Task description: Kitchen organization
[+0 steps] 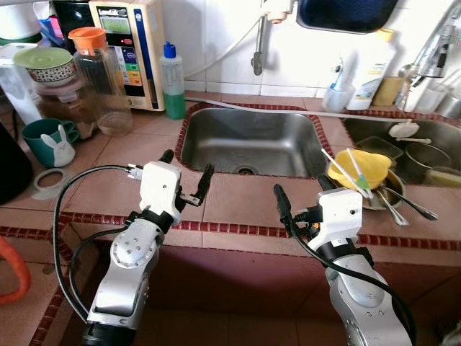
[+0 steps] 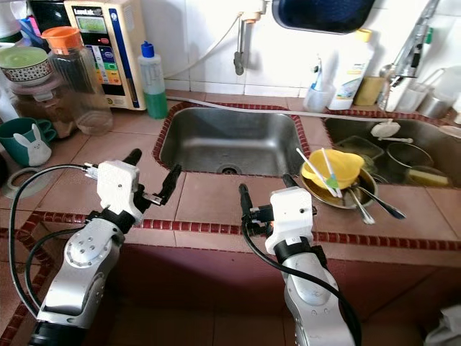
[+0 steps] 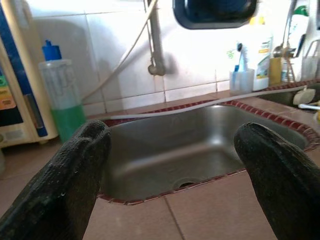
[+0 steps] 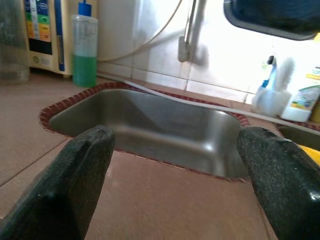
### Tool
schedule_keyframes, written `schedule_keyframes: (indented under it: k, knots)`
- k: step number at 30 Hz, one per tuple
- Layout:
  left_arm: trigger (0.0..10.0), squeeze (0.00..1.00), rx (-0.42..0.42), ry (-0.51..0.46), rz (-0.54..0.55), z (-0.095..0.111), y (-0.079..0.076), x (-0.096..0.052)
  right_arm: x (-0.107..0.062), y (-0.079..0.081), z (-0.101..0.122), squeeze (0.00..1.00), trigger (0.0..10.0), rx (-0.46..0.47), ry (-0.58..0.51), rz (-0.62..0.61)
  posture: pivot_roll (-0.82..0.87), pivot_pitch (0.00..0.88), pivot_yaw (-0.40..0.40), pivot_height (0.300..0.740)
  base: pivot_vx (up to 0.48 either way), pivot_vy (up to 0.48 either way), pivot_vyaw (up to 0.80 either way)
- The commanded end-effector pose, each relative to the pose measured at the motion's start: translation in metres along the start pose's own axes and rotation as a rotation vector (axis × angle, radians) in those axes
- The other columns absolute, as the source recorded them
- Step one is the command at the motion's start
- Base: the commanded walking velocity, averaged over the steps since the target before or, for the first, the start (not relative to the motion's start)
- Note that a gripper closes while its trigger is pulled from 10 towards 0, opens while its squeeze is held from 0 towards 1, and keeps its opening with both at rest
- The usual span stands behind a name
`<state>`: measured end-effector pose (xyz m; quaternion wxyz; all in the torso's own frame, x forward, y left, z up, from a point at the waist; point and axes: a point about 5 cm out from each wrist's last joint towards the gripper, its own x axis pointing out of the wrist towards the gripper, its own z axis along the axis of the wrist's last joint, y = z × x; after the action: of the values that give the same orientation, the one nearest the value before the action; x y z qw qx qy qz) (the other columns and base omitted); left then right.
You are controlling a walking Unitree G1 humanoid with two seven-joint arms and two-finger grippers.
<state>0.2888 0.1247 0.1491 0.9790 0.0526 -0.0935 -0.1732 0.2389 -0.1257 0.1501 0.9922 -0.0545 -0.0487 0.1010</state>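
Note:
Both of my arms are raised over the tiled counter [image 1: 238, 205] in front of an empty steel sink [image 1: 245, 140]. My left gripper [image 1: 187, 167] is open, with nothing between its fingers, and hovers above the counter by the sink's front left corner. My right gripper [image 1: 302, 189] is open too, just above the counter near the sink's front right corner. To its right, a yellow bowl [image 1: 360, 169] holding utensils sits inside a metal bowl [image 1: 382, 196]. Both wrist views look across the sink between wide-apart fingertips [image 3: 65, 185] [image 4: 75, 185].
At the back left stand a green soap bottle [image 1: 172, 90], a water purifier [image 1: 133, 50] and a clear jar with an orange lid [image 1: 101, 79]. A teal mug [image 1: 36, 137] and a white rabbit figure [image 1: 63, 150] sit far left. A second sink [image 1: 418, 155] holds pots.

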Motion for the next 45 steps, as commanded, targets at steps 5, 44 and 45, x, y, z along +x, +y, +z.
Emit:
schedule_keyframes:
  k: [5,44,45]
  knots:
    - [10.0,0.00,-0.004,-0.009,-0.023,0.0038,-0.0009,0.0024,0.0005,-0.0017,0.0028,0.00,10.0,-0.003,-0.013,-0.002,0.09,0.000,0.001,0.740,0.107,0.000,0.00]
    - [10.0,0.00,-0.005,0.023,0.016,0.0002,0.0018,0.0036,0.0018,-0.0003,0.0016,0.00,10.0,-0.001,-0.015,-0.004,0.10,0.000,0.009,0.740,0.187,0.000,0.00]
    - [10.0,0.00,-0.005,0.023,0.015,0.0001,0.0019,0.0038,0.0020,-0.0002,0.0019,0.00,10.0,0.000,-0.017,-0.005,0.10,0.000,0.009,0.740,0.000,0.000,0.00]
